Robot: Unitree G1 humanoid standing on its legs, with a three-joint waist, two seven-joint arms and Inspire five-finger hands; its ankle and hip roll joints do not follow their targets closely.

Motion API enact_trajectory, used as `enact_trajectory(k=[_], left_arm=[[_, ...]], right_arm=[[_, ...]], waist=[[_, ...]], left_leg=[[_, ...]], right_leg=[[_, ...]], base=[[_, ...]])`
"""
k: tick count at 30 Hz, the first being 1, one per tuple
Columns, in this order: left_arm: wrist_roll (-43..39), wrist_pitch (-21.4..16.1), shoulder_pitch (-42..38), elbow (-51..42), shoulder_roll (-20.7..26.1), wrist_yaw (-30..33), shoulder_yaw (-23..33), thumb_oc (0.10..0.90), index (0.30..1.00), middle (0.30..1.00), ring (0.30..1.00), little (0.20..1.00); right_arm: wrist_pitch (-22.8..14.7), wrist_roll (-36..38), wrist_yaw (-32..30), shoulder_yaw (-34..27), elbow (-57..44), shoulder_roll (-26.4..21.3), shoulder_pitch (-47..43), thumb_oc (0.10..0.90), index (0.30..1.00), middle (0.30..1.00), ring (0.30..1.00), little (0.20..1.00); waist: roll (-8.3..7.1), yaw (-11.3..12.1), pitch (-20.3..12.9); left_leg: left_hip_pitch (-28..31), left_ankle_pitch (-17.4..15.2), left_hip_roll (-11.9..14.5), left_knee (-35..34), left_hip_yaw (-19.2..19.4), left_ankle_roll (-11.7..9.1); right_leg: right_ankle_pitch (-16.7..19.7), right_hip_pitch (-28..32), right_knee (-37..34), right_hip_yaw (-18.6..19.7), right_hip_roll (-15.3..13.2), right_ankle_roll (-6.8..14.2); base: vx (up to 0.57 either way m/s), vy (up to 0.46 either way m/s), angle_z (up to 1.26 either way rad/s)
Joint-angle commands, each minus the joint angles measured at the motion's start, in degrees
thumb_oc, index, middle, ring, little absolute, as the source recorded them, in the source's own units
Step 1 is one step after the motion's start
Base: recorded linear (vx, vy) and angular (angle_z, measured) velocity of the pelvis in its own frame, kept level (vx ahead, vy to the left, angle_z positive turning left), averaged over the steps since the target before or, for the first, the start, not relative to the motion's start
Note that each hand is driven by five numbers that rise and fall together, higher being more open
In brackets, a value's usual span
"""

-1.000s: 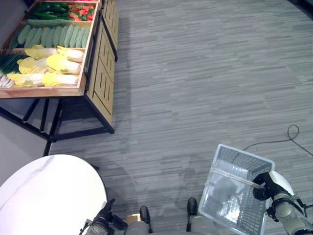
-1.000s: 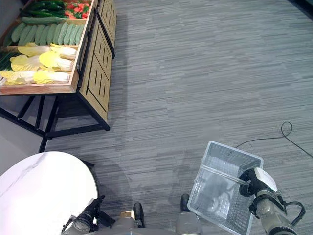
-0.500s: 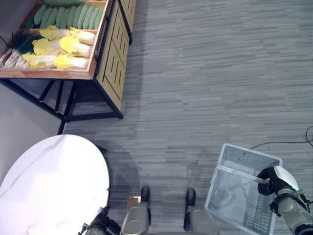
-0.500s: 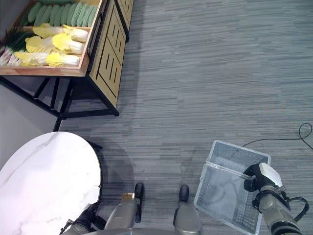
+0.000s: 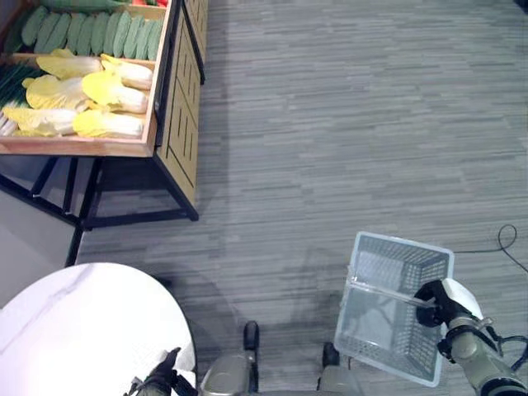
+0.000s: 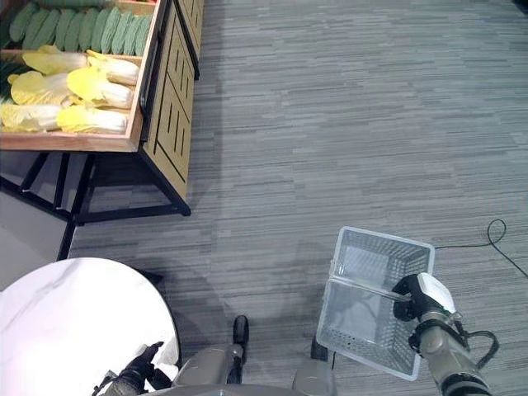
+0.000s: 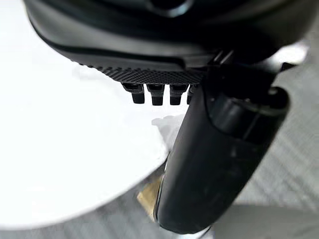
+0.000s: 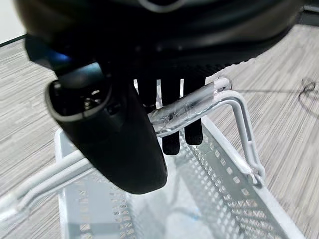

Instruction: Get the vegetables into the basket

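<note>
1. Gripping the basket [image 5: 394, 326] by its handle [image 8: 189, 110], my right hand [image 5: 435, 302] has its fingers [image 8: 172, 137] curled round the wrapped bar, and the basket hangs over the floor with nothing inside it that I can make out.
2. Grey carpet [image 5: 346, 124] with fine stripes covers the floor all around the basket.
3. Well apart from the basket, across the carpet on my left side, a wooden produce stand [image 5: 169, 107] rests on a black metal frame [image 5: 91, 206].
4. On that stand lie the vegetables: yellow-white cabbages [image 5: 103, 91] in the nearest section, pale green cucumbers [image 5: 91, 33] in a row behind them, and green stalks [image 5: 12, 82] at the stand's outer edge.
5. Between me and the stand, on the same side, is a round white table [image 5: 82, 330] with faint marbling.
6. My left hand [image 5: 161, 381] hangs at that table's near edge, just over the white top; its fingers [image 7: 154, 93] show only as short tips, so I cannot tell whether they are straight or curled.
</note>
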Motion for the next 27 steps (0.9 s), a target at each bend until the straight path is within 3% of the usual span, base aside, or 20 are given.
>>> enact_trajectory(k=[1,5,8,10,11,15,17,21,24,27], left_arm=[[-0.32,0.20,0.95,-0.11,2.39,1.04,1.91,0.900,1.000,1.000,1.000,1.000],[-1.29,0.22,0.92,-0.39,2.90,1.39,2.42,0.900,1.000,1.000,1.000,1.000],[-1.32,0.18,0.53,0.62,3.40,1.26,3.27,0.900,1.000,1.000,1.000,1.000],[-0.77,0.17,0.35,1.15,3.29,1.39,3.20,0.900,1.000,1.000,1.000,1.000],[-0.42,0.27,0.33,1.42,3.11,1.26,3.29,0.900,1.000,1.000,1.000,1.000],[0.51,0.18,0.61,2.24,2.67,1.05,3.52,0.900,1.000,1.000,1.000,1.000],[-0.11,0.53,1.54,2.23,1.33,1.56,3.92,0.900,1.000,1.000,1.000,1.000],[-0.31,0.76,0.64,1.44,-0.67,1.57,1.97,0.900,1.000,1.000,1.000,1.000],[-0.50,1.17,0.14,1.34,-1.31,1.98,1.41,0.900,1.000,1.000,1.000,1.000],[0.13,1.42,-0.28,1.86,-2.13,2.31,0.66,0.900,1.000,1.000,1.000,1.000]], right_arm=[[-0.48,0.64,-3.26,0.09,-2.27,-5.43,-5.07,0.400,0.300,0.300,0.300,0.300],[-0.44,0.93,-3.54,0.31,-2.27,-5.05,-5.39,0.400,0.300,0.300,0.300,0.300],[-0.43,0.54,-3.18,0.10,-5.33,-4.70,-4.51,0.400,0.300,0.300,0.300,0.300],[-0.66,0.77,-3.65,0.25,-4.06,-4.54,-4.98,0.400,0.300,0.300,0.300,0.300],[-0.49,0.48,-3.61,0.74,-4.27,-4.36,-5.14,0.400,0.300,0.300,0.300,0.300],[-0.60,0.07,-3.21,0.43,-4.93,-3.99,-3.03,0.400,0.300,0.300,0.300,0.300],[-1.25,1.79,-2.65,0.50,-5.53,-3.89,-1.65,0.400,0.300,0.300,0.300,0.300],[-1.60,2.73,-3.40,-0.07,-4.72,-5.06,-1.10,0.400,0.300,0.300,0.300,0.300],[-1.22,3.30,-3.84,-1.11,-4.88,-5.59,-0.06,0.400,0.300,0.300,0.300,0.300],[-1.11,4.04,-4.33,-2.31,-4.56,-5.78,0.73,0.400,0.300,0.300,0.300,0.300]], waist=[[-0.72,1.13,-1.07],[0.48,0.12,0.49],[0.61,-1.54,1.94],[0.39,-2.22,2.62],[-0.10,-2.90,2.87],[-0.75,-3.71,2.23],[-0.39,-2.91,-0.63],[-0.28,-3.31,-0.57],[-0.63,-3.35,-0.01],[-0.75,-3.06,0.15]], left_leg=[[-6.09,-0.83,3.15,5.22,-3.13,-2.81],[-2.22,-1.98,2.81,4.05,-2.69,-1.75],[0.95,-3.46,2.14,3.49,-3.38,-2.08],[2.42,-4.82,2.23,3.61,-4.17,-2.85],[3.63,-6.26,2.44,4.47,-4.96,-3.97],[6.00,-8.76,2.93,5.94,-6.66,-5.13],[7.15,-6.45,6.63,7.38,-9.65,-7.84],[4.53,-0.18,8.55,13.03,-10.74,-10.32],[1.56,2.07,9.20,14.42,-8.42,-10.14],[-1.48,0.67,8.70,9.13,-6.53,-9.61]], right_leg=[[6.03,1.21,12.33,-0.95,1.00,4.14],[6.62,-3.53,18.58,-3.37,1.15,3.33],[3.82,-8.43,12.26,-5.31,2.37,2.51],[4.40,-9.17,5.63,-6.05,1.75,3.21],[6.49,-10.81,-0.18,-5.51,0.65,4.28],[6.79,-10.02,-3.51,-3.42,1.30,4.59],[3.14,-6.61,-1.83,-6.25,5.42,1.65],[0.94,-4.37,-1.99,-8.72,6.66,-0.67],[-0.33,-1.95,-3.29,-10.01,6.74,-1.51],[-0.95,-0.16,-5.16,-11.02,6.43,-1.11]], base=[[0.06,0.242,-0.23],[0.11,0.152,-0.10],[0.22,-0.021,0.05],[0.26,-0.172,0.07],[0.35,-0.260,0.09],[0.29,-0.223,0.49],[0.49,-0.609,0.71],[0.18,-0.304,0.45],[0.10,-0.168,0.03],[0.09,-0.073,0.27]])
